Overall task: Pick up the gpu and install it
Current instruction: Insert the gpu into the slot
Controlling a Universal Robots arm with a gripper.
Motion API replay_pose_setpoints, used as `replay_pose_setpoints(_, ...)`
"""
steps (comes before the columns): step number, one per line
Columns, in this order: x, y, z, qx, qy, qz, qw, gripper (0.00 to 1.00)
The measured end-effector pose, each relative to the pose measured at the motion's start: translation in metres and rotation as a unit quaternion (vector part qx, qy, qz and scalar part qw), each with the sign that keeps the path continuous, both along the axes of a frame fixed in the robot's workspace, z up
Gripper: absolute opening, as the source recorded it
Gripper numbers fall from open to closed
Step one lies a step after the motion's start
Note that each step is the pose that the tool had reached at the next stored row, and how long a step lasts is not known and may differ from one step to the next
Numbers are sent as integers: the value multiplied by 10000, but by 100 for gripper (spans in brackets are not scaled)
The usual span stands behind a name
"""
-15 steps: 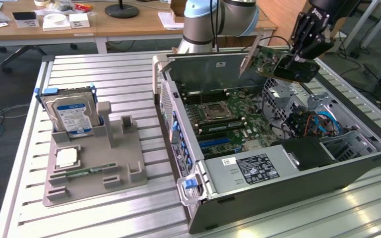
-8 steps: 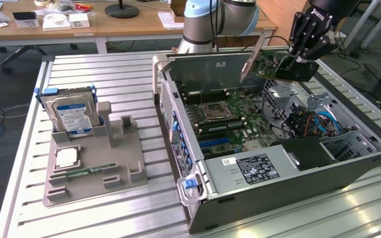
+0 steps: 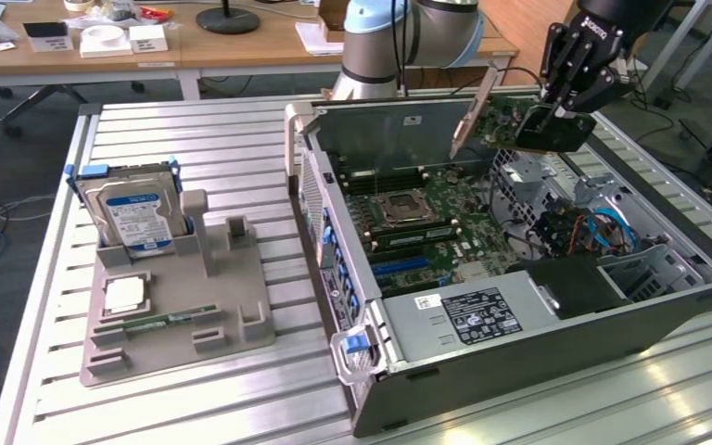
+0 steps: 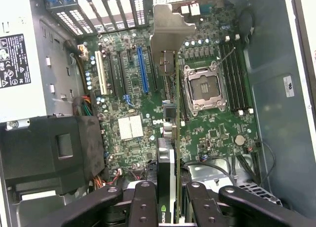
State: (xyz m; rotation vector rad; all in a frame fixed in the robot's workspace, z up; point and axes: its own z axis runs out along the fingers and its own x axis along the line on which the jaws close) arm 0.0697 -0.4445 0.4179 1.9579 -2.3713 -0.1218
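Observation:
My gripper (image 3: 552,130) hangs over the far right corner of the open computer case (image 3: 541,371) and is shut on the gpu (image 3: 495,113). The card hangs on edge above the motherboard (image 3: 412,232), and its metal bracket (image 3: 473,116) points toward the exterior view's left. In the wrist view the gpu (image 4: 171,138) shows edge-on, running from between my fingers (image 4: 143,207) out to its grey bracket (image 4: 168,32). It hovers above the board, between the blue slot (image 4: 143,69) and the processor socket (image 4: 203,86), apart from both.
A grey holder (image 3: 238,324) on the slatted table at the exterior view's left carries a hard drive with a blue label (image 3: 137,213), a processor chip (image 3: 123,295) and a small memory stick (image 3: 158,323). The power supply (image 3: 480,313) and black shroud (image 3: 578,283) fill the case's near end.

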Motion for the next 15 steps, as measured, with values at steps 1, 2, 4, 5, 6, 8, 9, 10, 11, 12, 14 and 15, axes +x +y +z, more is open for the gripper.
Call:
replay_pose_setpoints(1, 0, 0, 0, 0, 0, 0, 10000, 27)
replay_pose_setpoints(2, 0, 0, 0, -1, 0, 0, 10000, 27)
replay_pose_setpoints(4, 0, 0, 0, 0, 0, 0, 10000, 27)
replay_pose_setpoints(5, 0, 0, 0, 0, 0, 0, 10000, 27)
replay_pose_setpoints(6, 0, 0, 0, 0, 0, 0, 10000, 27)
replay_pose_setpoints(8, 0, 0, 0, 0, 0, 0, 10000, 27)
replay_pose_setpoints(9, 0, 0, 0, 0, -1, 0, 10000, 27)
replay_pose_setpoints(10, 0, 0, 0, 0, -2, 0, 10000, 27)
replay_pose_setpoints(11, -1, 0, 0, 0, -10, 1, 10000, 27)
replay_pose_setpoints(12, -1, 0, -1, 3, -26, 2, 10000, 27)
replay_pose_setpoints(14, -3, 0, -1, 13, -73, 8, 10000, 27)
replay_pose_setpoints(15, -7, 0, -1, 18, -104, 10, 9999, 27)
